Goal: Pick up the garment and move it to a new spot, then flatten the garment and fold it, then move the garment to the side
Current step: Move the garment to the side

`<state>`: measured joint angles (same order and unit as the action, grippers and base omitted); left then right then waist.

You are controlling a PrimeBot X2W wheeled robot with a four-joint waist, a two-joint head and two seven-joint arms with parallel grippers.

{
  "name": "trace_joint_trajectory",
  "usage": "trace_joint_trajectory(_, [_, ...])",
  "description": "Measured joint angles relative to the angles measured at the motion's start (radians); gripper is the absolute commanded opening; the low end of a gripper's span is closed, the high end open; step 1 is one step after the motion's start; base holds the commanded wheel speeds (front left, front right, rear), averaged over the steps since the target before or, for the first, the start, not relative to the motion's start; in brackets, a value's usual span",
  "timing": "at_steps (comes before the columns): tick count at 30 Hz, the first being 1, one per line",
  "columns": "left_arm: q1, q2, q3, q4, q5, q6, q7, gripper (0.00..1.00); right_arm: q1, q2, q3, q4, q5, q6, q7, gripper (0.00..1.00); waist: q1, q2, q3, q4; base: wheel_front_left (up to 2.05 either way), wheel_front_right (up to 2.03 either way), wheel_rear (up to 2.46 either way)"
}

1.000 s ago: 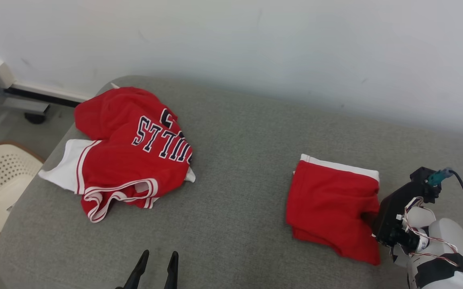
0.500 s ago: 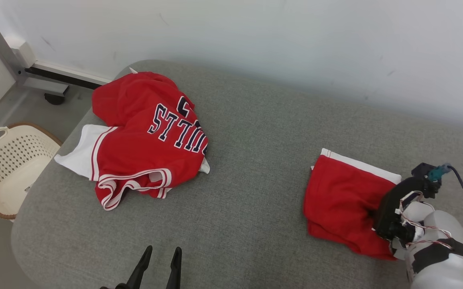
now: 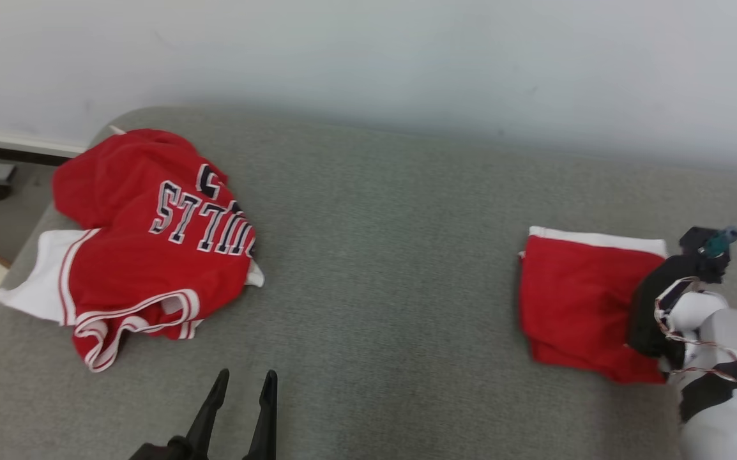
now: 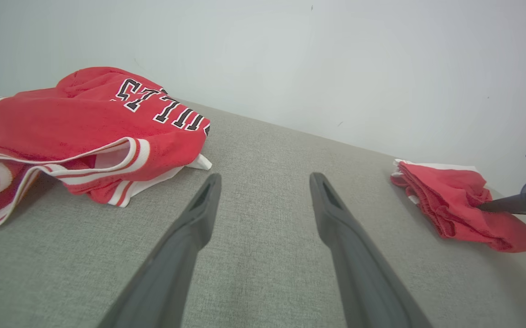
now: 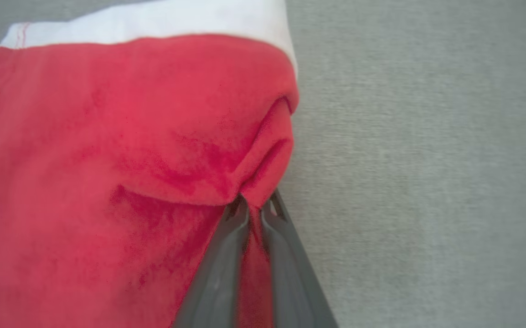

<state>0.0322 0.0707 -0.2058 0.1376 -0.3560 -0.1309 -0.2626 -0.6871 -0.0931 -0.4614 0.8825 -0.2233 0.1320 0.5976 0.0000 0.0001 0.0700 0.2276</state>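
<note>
Looking down in the head view, I see the folded red fabric garment with a white band (image 3: 579,300) near the right edge of the grey padded surface (image 3: 394,268). I judge only the move aside remains. In the left wrist view, my left gripper (image 4: 265,177) hangs spread, well apart from it. In the right wrist view, my right gripper (image 5: 254,212) pinches the garment's right-hand fold.

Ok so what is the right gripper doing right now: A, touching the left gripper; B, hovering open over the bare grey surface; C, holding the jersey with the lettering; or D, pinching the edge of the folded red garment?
D: in the right wrist view the right gripper has its two fingers closed on a fold at the edge of the folded red garment, while the lettered jersey lies apart, far to the left.
</note>
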Motion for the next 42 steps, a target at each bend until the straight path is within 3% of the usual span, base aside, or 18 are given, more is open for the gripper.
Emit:
trace_joint_trajectory(6, [-0.039, -0.007, 0.002, -0.055, -0.013, 0.0, 0.0, 1.0, 0.017, -0.119, 0.077, -0.082, 0.01, 0.0, 0.067, 0.0, 0.0, 0.0, 0.047, -0.061, 0.0, 0.0, 0.0])
trace_joint_trajectory(11, [-0.068, -0.009, 0.008, -0.117, -0.028, 0.0, 0.0, 1.0, 0.045, -0.256, 0.158, -0.157, 0.043, 0.0, 0.099, 0.0, 0.0001, 0.0001, 0.114, -0.085, 0.0, 0.0, 0.0])
trace_joint_trajectory(20, [-0.137, 0.0, 0.008, -0.222, -0.014, 0.0, 0.0, 1.0, 0.083, -0.54, 0.365, -0.255, 0.13, 0.0, 0.055, 0.0, 0.0002, 0.0001, 0.256, -0.098, 0.0, 0.0, 0.0])
trace_joint_trajectory(25, [-0.147, 0.001, 0.002, -0.246, -0.009, 0.0, 0.0, 1.0, 0.084, -0.68, 0.4, -0.282, 0.146, 0.0, -0.009, 0.0, 0.0003, 0.0001, 0.322, -0.096, 0.0, 0.0, 0.0])
trace_joint_trajectory(28, [-0.148, 0.003, -0.005, -0.248, -0.009, 0.0, 0.0, 1.0, 0.084, -0.72, 0.387, -0.281, 0.155, 0.0, -0.03, 0.0, 0.0002, 0.0002, 0.35, -0.095, 0.0, 0.0, 0.0])
trace_joint_trajectory(35, [-0.148, 0.007, -0.008, -0.248, -0.009, 0.0, 0.0, 1.0, 0.125, -0.748, 0.397, -0.281, 0.152, 0.0, -0.087, 0.0, 0.0001, 0.0001, 0.378, -0.1, 0.0, 0.0, 0.0])
trace_joint_trajectory(36, [-0.149, 0.007, -0.007, -0.248, -0.009, 0.0, 0.0, 1.0, 0.128, -0.754, 0.405, -0.287, 0.153, 0.0, -0.098, 0.25, 0.0001, 0.0001, 0.378, -0.102, 0.0, 0.0, 0.0])
trace_joint_trajectory(37, [-0.15, 0.007, -0.007, -0.247, -0.009, 0.0, 0.0, 1.0, 0.128, -0.754, 0.408, -0.289, 0.158, 0.0, -0.102, 0.64, 0.0001, 0.0001, 0.377, -0.104, 0.0, 0.0, 0.0])
trace_joint_trajectory(38, [-0.151, 0.007, -0.005, -0.247, -0.01, 0.0, 0.0, 1.0, 0.128, -0.754, 0.409, -0.289, 0.161, 0.0, -0.101, 0.93, 0.0001, 0.0002, 0.374, -0.106, 0.0, 0.0, 0.0])
trace_joint_trajectory(39, [-0.151, 0.007, -0.004, -0.246, -0.012, 0.0, 0.0, 1.0, 0.128, -0.751, 0.412, -0.292, 0.16, 0.0, -0.101, 1.0, 0.0001, 0.0001, 0.369, -0.107, 0.0, 0.0, 0.0])
trace_joint_trajectory(42, [-0.152, 0.007, 0.003, -0.244, -0.014, 0.0, 0.0, 1.0, 0.124, -0.737, 0.412, -0.32, 0.167, 0.0, -0.123, 1.0, 0.0, 0.0, 0.348, -0.111, 0.0, 0.0, 0.0])
